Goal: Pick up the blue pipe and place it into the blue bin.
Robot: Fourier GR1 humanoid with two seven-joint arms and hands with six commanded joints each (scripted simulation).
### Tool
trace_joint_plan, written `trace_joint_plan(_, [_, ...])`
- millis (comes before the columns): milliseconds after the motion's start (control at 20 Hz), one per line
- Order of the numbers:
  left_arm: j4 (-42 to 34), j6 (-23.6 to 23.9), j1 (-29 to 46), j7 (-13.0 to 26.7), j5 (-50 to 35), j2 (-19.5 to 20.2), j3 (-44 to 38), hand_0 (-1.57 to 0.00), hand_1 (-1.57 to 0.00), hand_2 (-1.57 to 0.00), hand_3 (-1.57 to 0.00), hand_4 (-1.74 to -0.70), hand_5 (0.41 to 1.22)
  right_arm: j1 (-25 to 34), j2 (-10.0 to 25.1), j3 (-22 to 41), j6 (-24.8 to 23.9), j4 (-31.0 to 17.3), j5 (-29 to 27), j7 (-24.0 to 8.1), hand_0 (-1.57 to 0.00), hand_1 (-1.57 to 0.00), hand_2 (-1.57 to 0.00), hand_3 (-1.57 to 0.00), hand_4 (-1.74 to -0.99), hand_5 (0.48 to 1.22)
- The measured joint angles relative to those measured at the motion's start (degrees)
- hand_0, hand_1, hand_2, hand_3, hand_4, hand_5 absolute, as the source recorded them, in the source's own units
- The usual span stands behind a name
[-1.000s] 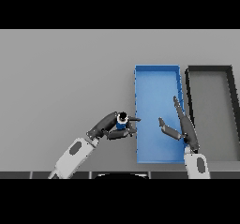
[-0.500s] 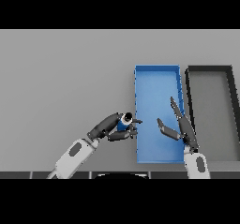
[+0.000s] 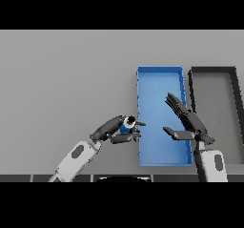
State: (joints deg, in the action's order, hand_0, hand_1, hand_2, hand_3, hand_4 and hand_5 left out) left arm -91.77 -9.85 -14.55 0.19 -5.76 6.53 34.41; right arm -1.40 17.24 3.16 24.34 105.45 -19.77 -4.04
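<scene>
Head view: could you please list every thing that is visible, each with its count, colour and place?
Small blue pipe: one, blue, held in the left hand just left of the blue bin's left wall.
Shallow rectangular blue bin: one, blue, right of centre on the table.
Shallow rectangular dark bin: one, black, right of the blue bin.
Flat grey table: one, grey, under everything.
Left hand: one, dark, curled round the pipe.
Right hand: one, dark, open over the blue bin.

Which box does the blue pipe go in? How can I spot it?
Look at the grey table's right side, where two long trays lie side by side. Pick the bright blue rectangular bin, nearer the middle; its neighbour is a dark grey tray.
</scene>
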Motion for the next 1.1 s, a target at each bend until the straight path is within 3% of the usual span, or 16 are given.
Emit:
trace_joint_plan(100, [0.0, -0.2, -0.4, -0.6, -0.2, 0.5, -0.7, -1.57, -1.57, -1.57, -1.44, -1.73, 1.221, 2.7, 2.5, 1.5, 2.9, 2.8, -5.1, -4.1, 0.0, 0.0, 0.0, 0.0, -1.331, 0.507])
trace_joint_plan(250, [-0.4, 0.1, -0.2, 0.0, 0.9, 0.6, -0.3, -1.57, -1.57, -1.57, -1.44, -1.73, 1.221, 7.4, 5.4, 4.2, 6.4, 6.3, -9.8, -7.5, 0.0, 0.0, 0.0, 0.0, -1.34, 0.499])
trace_joint_plan(450, [0.3, -0.4, -1.1, 0.4, 0.8, 0.4, -0.6, -1.57, -1.57, -1.57, -1.44, -1.73, 1.221, 14.6, 6.3, 7.9, 6.9, 7.8, -12.0, -13.2, 0.0, 0.0, 0.0, 0.0, -1.326, 0.485])
trace_joint_plan(600, [-0.3, -0.6, -0.9, 0.7, 0.5, 0.2, -0.5, -1.57, -1.57, -1.57, -1.44, -1.73, 1.221, 19.1, 4.8, 10.4, 8.1, 6.8, -11.2, -14.0, 0.0, 0.0, 0.0, 0.0, -1.307, 0.497])
trace_joint_plan(800, [-0.4, -1.6, -1.0, -1.1, 0.3, -0.2, -0.7, -1.57, -1.57, -1.57, -1.52, -1.57, 1.221, 24.4, 1.8, 13.8, 9.1, 4.6, -9.8, -16.1, 0.0, 0.0, 0.0, 0.0, -1.25, 0.521])
trace_joint_plan(1100, [0.2, -3.5, -0.8, -1.4, 1.3, 0.7, -1.7, -1.57, -1.57, -1.57, -1.56, -1.47, 1.221, 28.9, -2.3, 17.1, 9.2, 0.9, -7.9, -18.6, 0.0, 0.0, -0.01, 0.0, -1.21, 0.498])
